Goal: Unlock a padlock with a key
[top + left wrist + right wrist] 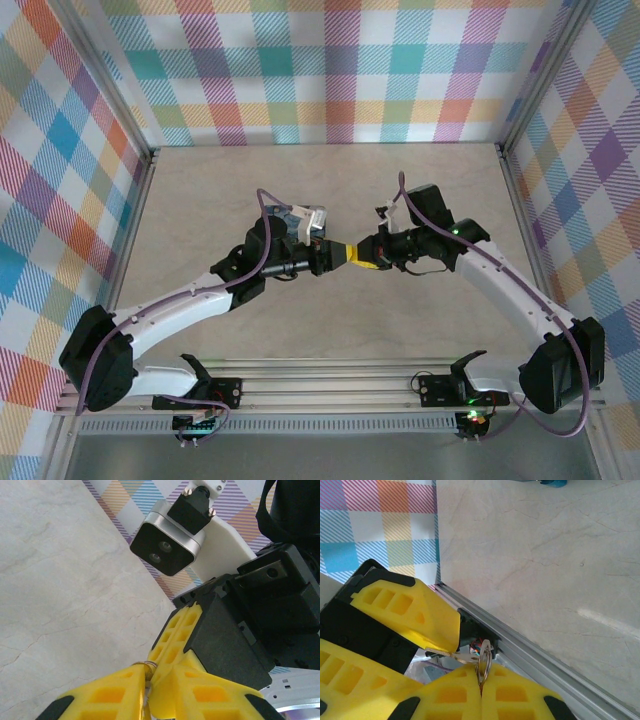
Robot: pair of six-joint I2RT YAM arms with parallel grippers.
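One key (451, 655), aloft over table (450, 200) centre. Right gripper (481, 685) pinches key ring (484, 664); blade runs from ring straight into left gripper (146, 690), fingers closing on it. Key long axis follows line joining fingertips; left gripper nearer blade.

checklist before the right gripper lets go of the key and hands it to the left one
1. right gripper shut on the ring of the key: ok
2. left gripper closed around the key: not yet
3. left grip firm enough to hold it alone: cannot tell
4. both grippers held above the table, not touching it: ok
5. where the padlock sits for the next step: cannot tell
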